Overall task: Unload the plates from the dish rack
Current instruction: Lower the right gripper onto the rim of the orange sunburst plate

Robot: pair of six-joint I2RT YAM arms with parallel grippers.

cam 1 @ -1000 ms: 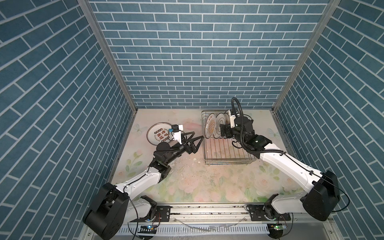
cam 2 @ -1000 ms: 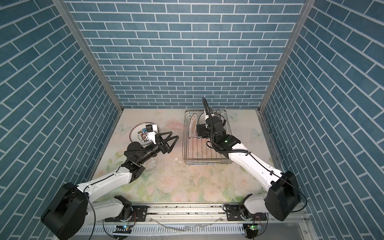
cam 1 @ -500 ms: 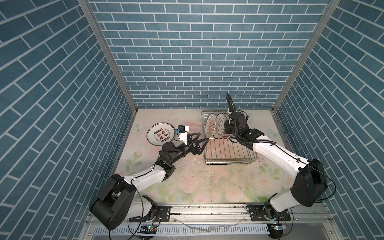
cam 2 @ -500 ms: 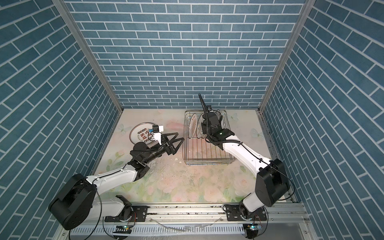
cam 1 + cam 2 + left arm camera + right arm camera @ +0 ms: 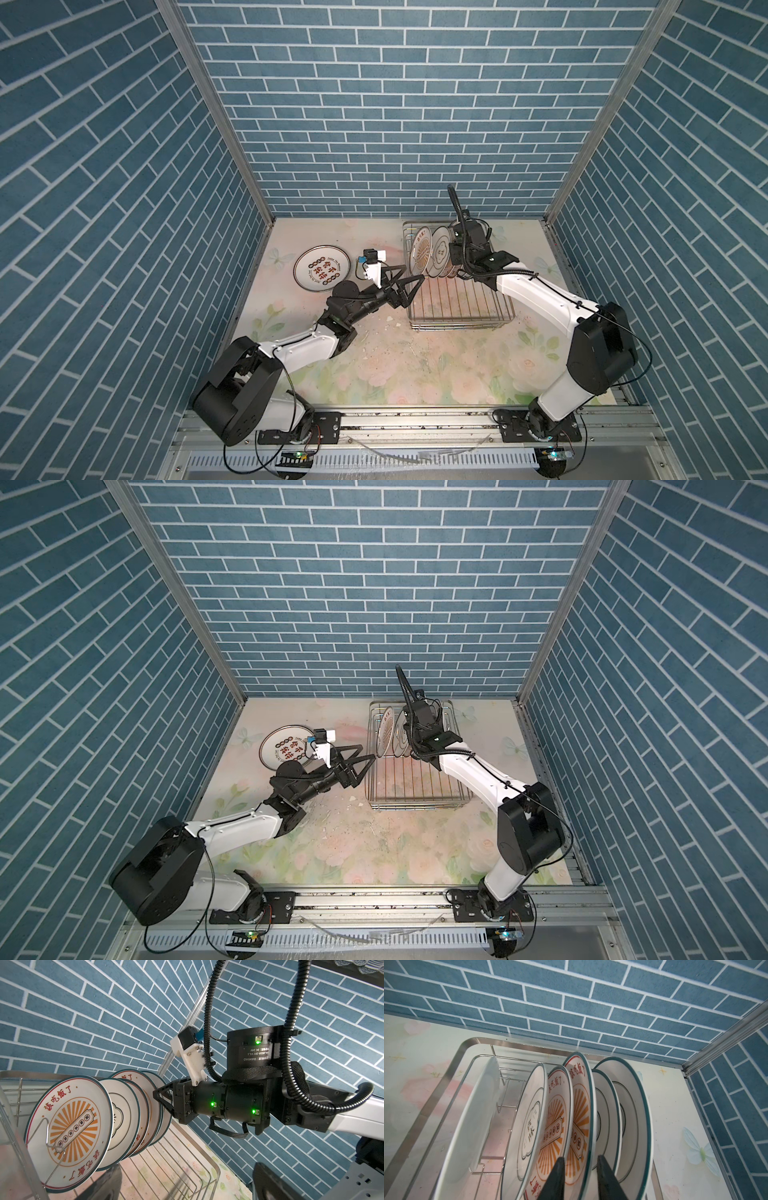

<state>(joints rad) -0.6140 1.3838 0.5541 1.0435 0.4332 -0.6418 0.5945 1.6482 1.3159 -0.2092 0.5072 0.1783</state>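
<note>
The dish rack (image 5: 457,322) sits at the back right of the bench (image 5: 374,374), with the plates (image 5: 422,255) standing upright at its far end. A loose plate (image 5: 323,268) lies flat to the left. The right fingers (image 5: 556,1178), wide a second ago, are closing around the rim of a racked sunburst plate (image 5: 580,1088), so lift-out looks imminent. The left fingers (image 5: 416,290) gape fully open and empty beside the rack.

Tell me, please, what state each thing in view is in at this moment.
left end effector: open, empty, by the dish rack's left side.
right end effector: fingers either side of a sunburst plate's rim; grip unclear.
plates in the rack: six, standing on edge, leaning.
flat plate: lying face up on the table.
dish rack: loaded at the far end, near part bare.
</note>
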